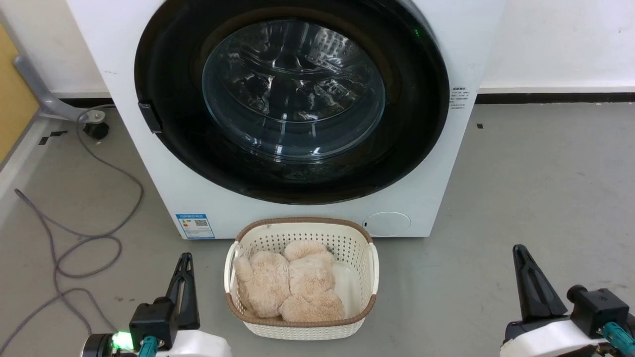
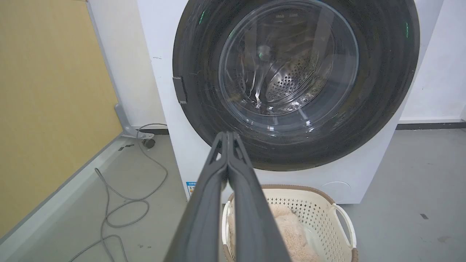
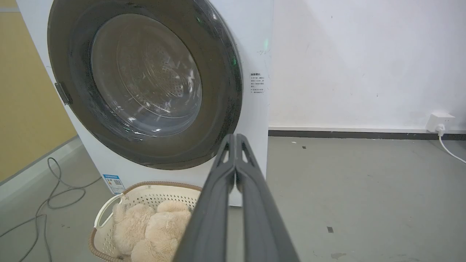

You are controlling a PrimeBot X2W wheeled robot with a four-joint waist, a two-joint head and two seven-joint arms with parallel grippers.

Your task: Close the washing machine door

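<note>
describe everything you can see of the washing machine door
The washing machine door is a large round disc with a wide glossy black rim and a bulging clear glass window showing the perforated steel drum. A small dark tab sits on its left edge. It lies flat against the white washing machine, apparently shut. Nothing touches it: the left gripper and right gripper sit low, short of it.

Lit brightly and evenly, with faint shadows. Streaked by glare across the washing machine door. Bowed at wrist-view edges; blurred on close fingers.
</note>
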